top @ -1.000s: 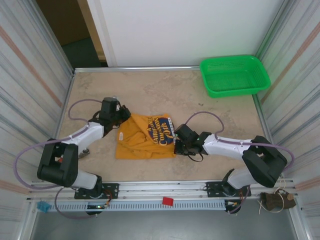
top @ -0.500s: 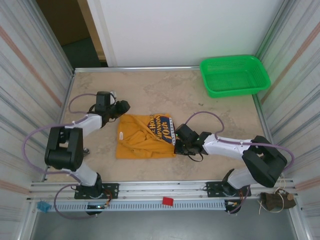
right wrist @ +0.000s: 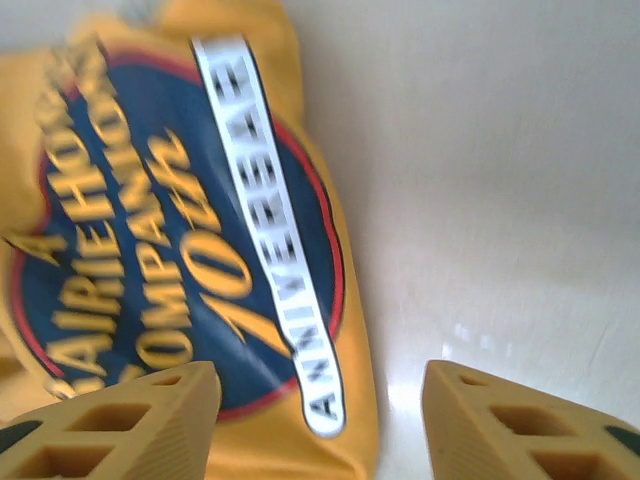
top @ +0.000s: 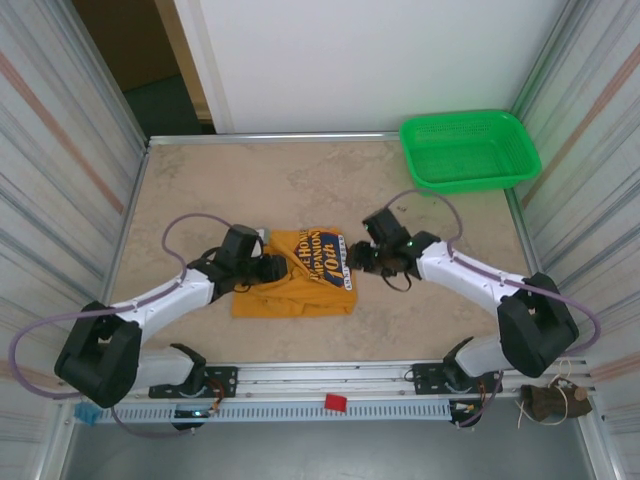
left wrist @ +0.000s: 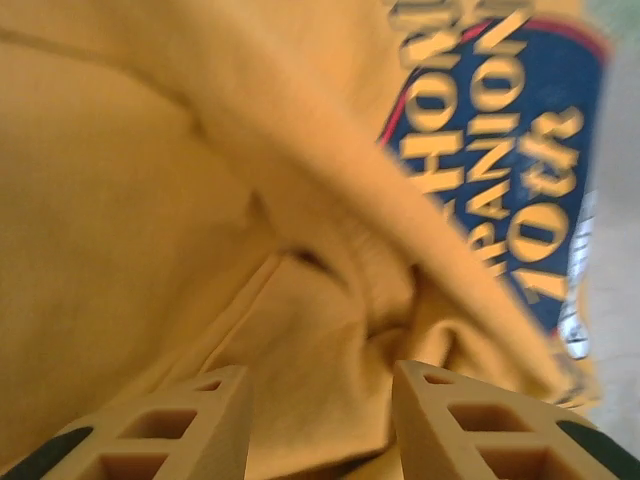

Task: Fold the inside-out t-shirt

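The inside-out t-shirt [top: 300, 290] lies as a folded mustard-orange bundle at the table's middle front, its dark-and-white lettered print [top: 326, 258] facing up on the right part. My left gripper [top: 268, 268] hovers over the shirt's left half. In the left wrist view it [left wrist: 320, 400] stands open above rumpled folds [left wrist: 330, 300], nothing between the fingers. My right gripper [top: 357, 258] sits at the shirt's right edge. In the right wrist view it [right wrist: 320, 400] is open, straddling the cloth's edge [right wrist: 355, 400] beside the print [right wrist: 180, 230] and bare table.
A green plastic basket [top: 470, 150] stands at the far right corner. The beige table [top: 300, 180] has metal rails round it and corrugated walls on both sides. Light purple cables loop off both arms near the shirt.
Both grippers have opened. The left one swung from the shirt's far left corner in over its left half. The right one moved from the lower right edge up to the print's right edge.
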Controlling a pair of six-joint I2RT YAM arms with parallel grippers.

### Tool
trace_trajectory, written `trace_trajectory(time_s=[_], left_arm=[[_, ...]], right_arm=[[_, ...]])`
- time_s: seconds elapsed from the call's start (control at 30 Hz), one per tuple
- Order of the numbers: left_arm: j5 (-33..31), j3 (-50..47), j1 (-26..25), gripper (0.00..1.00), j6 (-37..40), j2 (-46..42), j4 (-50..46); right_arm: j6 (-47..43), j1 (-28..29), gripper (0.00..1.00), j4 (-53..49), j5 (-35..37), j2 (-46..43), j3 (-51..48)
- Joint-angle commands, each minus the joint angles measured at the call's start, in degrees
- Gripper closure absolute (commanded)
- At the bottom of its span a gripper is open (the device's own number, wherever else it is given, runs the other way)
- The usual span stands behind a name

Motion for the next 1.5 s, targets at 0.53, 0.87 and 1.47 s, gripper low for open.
trace_trajectory(time_s=[0.53,0.87,1.47], left_arm=[[-2.1,-1.9,-0.7,0.78,6.1,3.7,6.4],[-1.7,-5.7,-0.7,1.00,0.9,-5.7,4.9],[0.5,7.0,0.6,0.51,14.1,8.0,5.8]], right_arm=[[-7.9,-5.1,0.76,3.4,-10.4,26.9,15.8],[-6.8,-10.3,1.00,4.5,-9.3,22.4,11.0],[-6.8,-12.4,1.00,5.3,-7.4,18.3,6.2]])
